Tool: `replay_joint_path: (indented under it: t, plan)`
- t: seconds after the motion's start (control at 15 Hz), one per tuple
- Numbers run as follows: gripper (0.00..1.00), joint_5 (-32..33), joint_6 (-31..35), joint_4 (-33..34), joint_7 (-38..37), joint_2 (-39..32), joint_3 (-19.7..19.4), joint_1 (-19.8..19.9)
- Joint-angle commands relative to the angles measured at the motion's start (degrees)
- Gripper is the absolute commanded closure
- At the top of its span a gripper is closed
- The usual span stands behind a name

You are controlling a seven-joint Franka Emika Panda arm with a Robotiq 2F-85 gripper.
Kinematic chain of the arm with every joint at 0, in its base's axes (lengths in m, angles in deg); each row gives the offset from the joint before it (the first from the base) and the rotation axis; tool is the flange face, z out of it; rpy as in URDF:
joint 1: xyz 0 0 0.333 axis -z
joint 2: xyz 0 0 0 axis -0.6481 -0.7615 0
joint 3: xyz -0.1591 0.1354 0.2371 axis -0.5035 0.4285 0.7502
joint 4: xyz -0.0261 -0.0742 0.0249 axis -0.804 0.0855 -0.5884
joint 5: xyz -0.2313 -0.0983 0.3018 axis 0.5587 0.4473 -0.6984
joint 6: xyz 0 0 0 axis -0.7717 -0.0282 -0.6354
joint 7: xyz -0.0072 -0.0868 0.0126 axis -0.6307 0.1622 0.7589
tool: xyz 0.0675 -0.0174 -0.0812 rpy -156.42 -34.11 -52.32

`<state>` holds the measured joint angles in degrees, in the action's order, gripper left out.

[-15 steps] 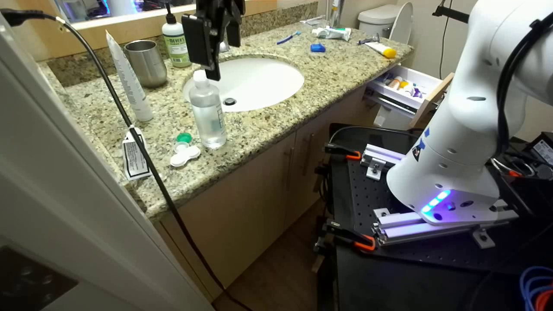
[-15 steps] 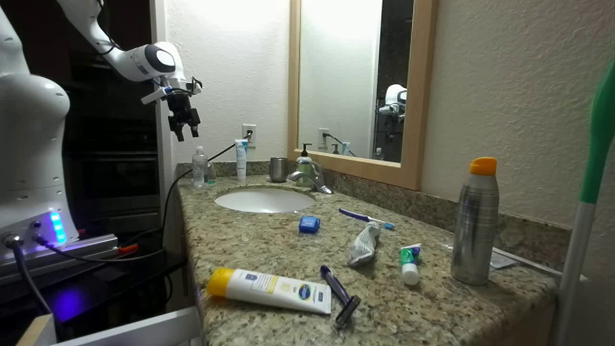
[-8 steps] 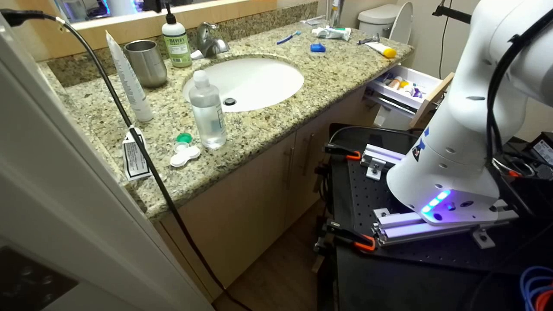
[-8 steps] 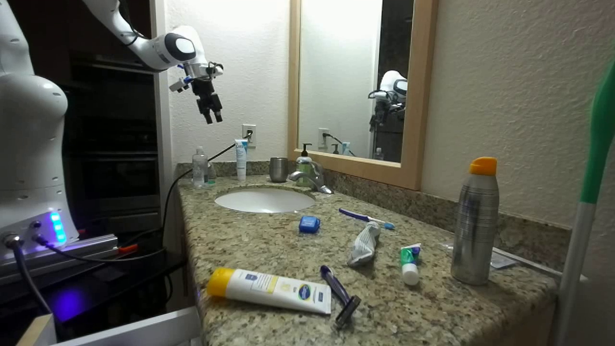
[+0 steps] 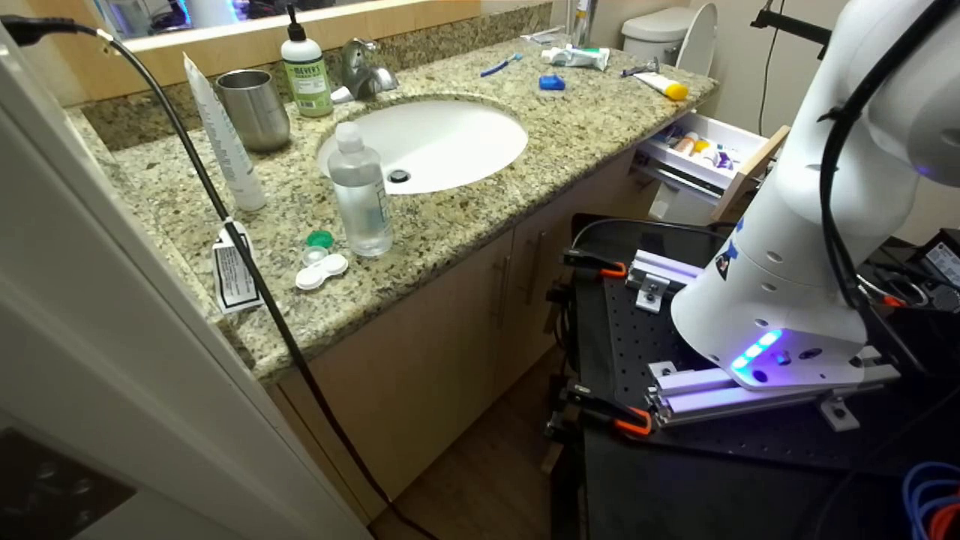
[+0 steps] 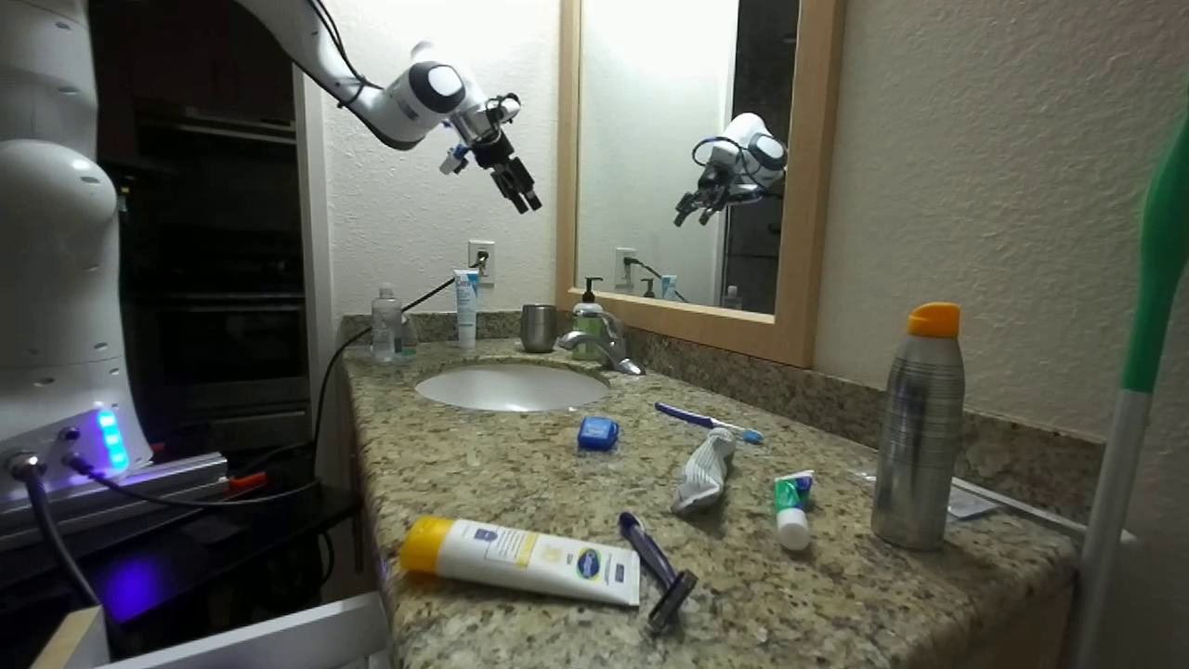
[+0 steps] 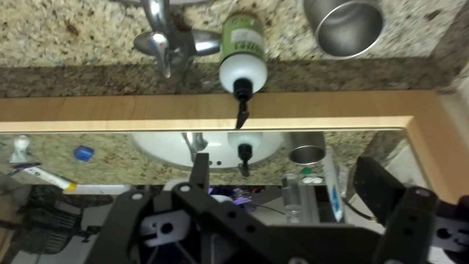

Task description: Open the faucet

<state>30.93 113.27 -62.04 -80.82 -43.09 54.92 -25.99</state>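
The silver faucet (image 5: pixel 363 73) stands behind the white oval basin (image 5: pixel 450 142), beside the green soap bottle. In an exterior view its spout and handle show on the far side of the counter (image 6: pixel 604 340). In the wrist view the faucet (image 7: pixel 161 40) is at the upper left, its handle with a red and blue mark. My gripper (image 6: pixel 529 206) is in the air above the counter, higher than the faucet and tilted toward the mirror. In the wrist view the gripper (image 7: pixel 287 176) is open, with nothing between its fingers, which lie over the mirror's reflection.
The soap bottle (image 7: pixel 243 55) stands close beside the faucet, with the metal cup (image 7: pixel 350 29) further along. The wooden mirror frame (image 7: pixel 329 106) rises behind them. A clear bottle (image 5: pixel 360 191) and a white tube (image 5: pixel 225 139) stand near the basin. A blue box (image 6: pixel 597 433) lies on the counter.
The arm has swung toward the mirror and over the basin, rising and tilting its gripper. The gripper has left the exterior view where it hid the faucet, which now shows.
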Motion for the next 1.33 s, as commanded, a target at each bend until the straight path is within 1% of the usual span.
replay_joint_path:
  t: [0.0, 0.07, 0.13, 0.2, 0.33, 0.47, 0.6, 0.67, 0.73, 0.87, 0.93, 1.0, 1.27]
  plan:
    - [0.00, 12.33, -0.39, 11.24, -12.10, -13.74, -4.25, 0.97]
    - [0.00, 11.27, -4.31, 14.66, -11.81, -17.27, -5.23, 0.76]
    - [0.00, 9.64, -8.00, 17.62, -11.64, -19.87, -5.34, 0.60]
    - [0.00, 8.76, -2.24, 9.81, -9.86, -13.84, -7.76, -1.71]
    - [0.00, 8.23, -4.90, 14.68, -10.34, -18.94, -8.37, -1.76]
    - [0.00, 8.13, -5.60, 16.56, -10.56, -20.37, -8.39, -1.94]
    - [0.00, 4.23, -10.73, 18.72, -5.77, -21.85, -8.48, -1.02]
    - [0.00, 0.61, -13.53, 19.22, -1.49, -22.11, -8.09, 0.10]
    - [0.00, -4.27, -15.80, 20.03, 4.22, -22.58, -6.79, 2.08]
    - [0.00, -11.43, -21.29, 23.02, 10.92, -24.79, -7.34, 3.17]
    - [0.00, -13.77, -23.24, 24.60, 12.18, -26.50, -7.69, 3.51]
    - [0.00, -10.84, -19.49, 20.28, 8.83, -22.98, -9.29, 1.09]
    - [0.00, -11.48, -19.67, 20.83, 9.33, -23.61, -9.72, 0.90]
